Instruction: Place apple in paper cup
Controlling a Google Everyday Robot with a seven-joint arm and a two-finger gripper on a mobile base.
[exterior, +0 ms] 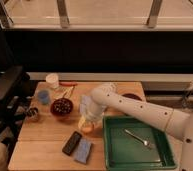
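The apple (86, 128), small and yellow-orange, lies on the wooden table (45, 131) just left of the green tray. My gripper (88, 118) points down right over the apple, covers its top and seems to touch it. The white paper cup (52, 80) stands upright at the table's far left corner, well away from the gripper and the apple.
A light blue cup (43, 96), a dark red bowl of dark contents (62, 106) and a small dark jar (33, 114) stand on the left. A black phone (71, 142) and a blue pad (83, 150) lie in front. A green tray (115, 155) holds a fork (138, 138).
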